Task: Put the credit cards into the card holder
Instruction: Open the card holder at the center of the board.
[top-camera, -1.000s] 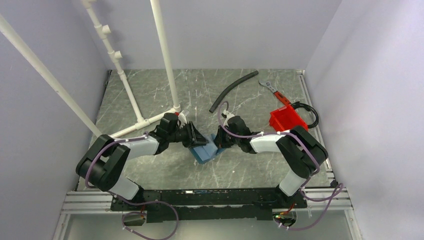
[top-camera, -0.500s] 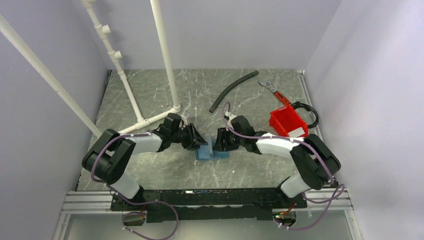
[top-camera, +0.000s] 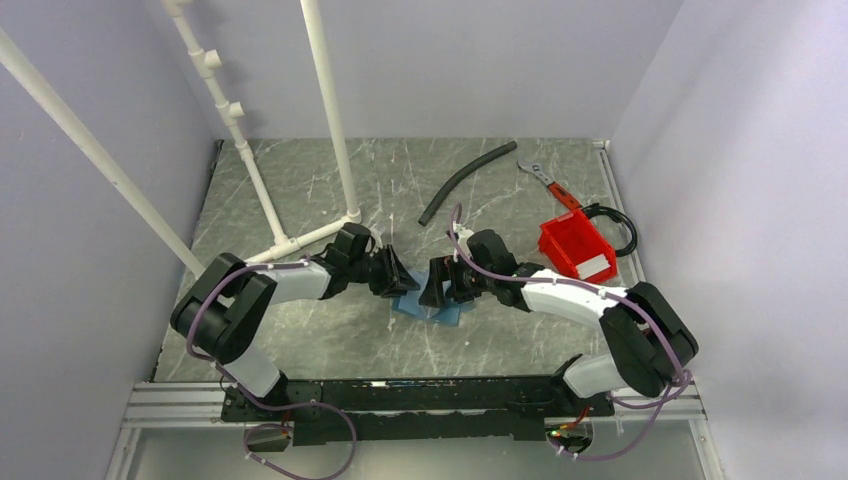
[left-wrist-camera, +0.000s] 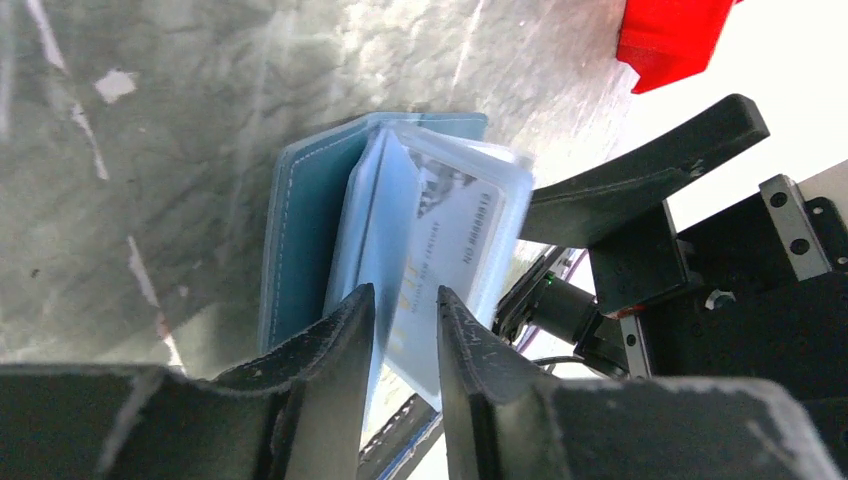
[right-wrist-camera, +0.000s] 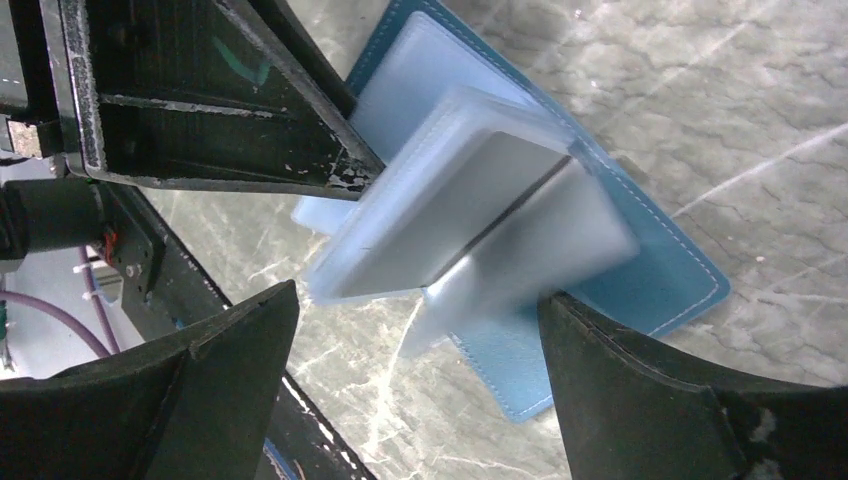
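Note:
The blue card holder (top-camera: 456, 312) lies open on the marble table between my two grippers. Its blue cover (left-wrist-camera: 300, 230) is down and the clear inner sleeves (right-wrist-camera: 440, 200) stand up from it. A pale credit card (left-wrist-camera: 455, 225) with printed text sits in one sleeve and looks grey in the right wrist view (right-wrist-camera: 470, 205). My left gripper (left-wrist-camera: 405, 292) is pinched narrowly on the edge of that sleeve. My right gripper (right-wrist-camera: 418, 293) is wide open, its fingers either side of a blurred loose flap (right-wrist-camera: 545, 250) without touching it. Other credit cards are out of view.
A red bin (top-camera: 575, 250) with a black cable (top-camera: 622, 225) sits to the right. A black hose (top-camera: 465, 180) and a wrench (top-camera: 543, 178) lie farther back. A white pipe frame (top-camera: 300, 235) stands at the left rear.
My right gripper has gone from shut to wide open and let go of the holder. The holder, propped up before, now lies flatter. My left gripper moved slightly lower; my right gripper rose and moved slightly nearer.

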